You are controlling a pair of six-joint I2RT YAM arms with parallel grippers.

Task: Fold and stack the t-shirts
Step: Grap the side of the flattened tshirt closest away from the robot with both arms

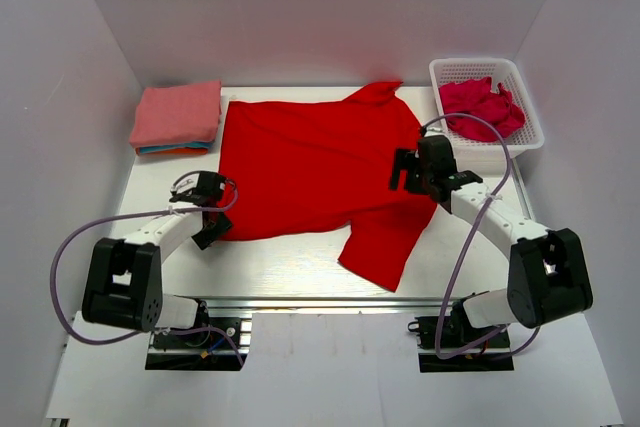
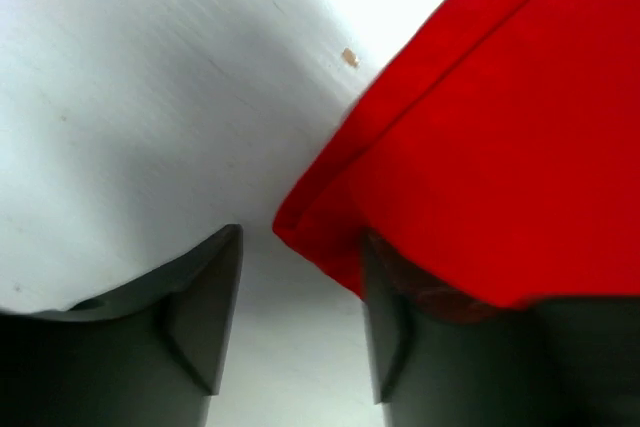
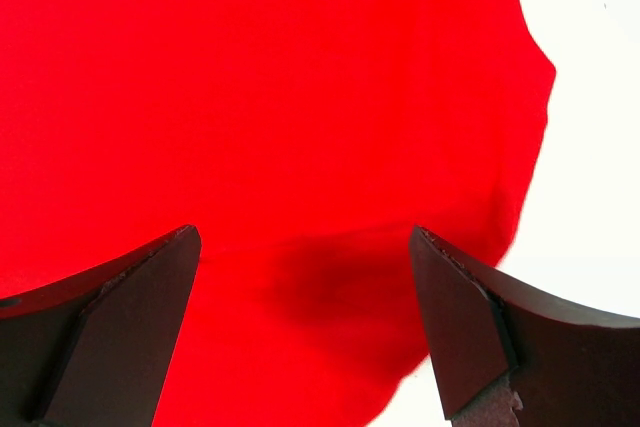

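A bright red t-shirt (image 1: 310, 162) lies spread flat on the white table, one sleeve at the back and one hanging toward the near edge. My left gripper (image 1: 212, 209) is open at the shirt's near-left hem corner (image 2: 300, 217); its right finger is over the cloth edge. My right gripper (image 1: 408, 169) is open just above the shirt's right side (image 3: 300, 147), empty. A folded stack (image 1: 178, 117) of salmon-pink, teal and orange shirts sits at the back left. A crimson-pink shirt (image 1: 482, 107) lies crumpled in the basket.
A white lattice basket (image 1: 520, 82) stands at the back right. White enclosure walls close in the table on the left, back and right. The table's near edge runs just beyond the hanging sleeve (image 1: 385, 247).
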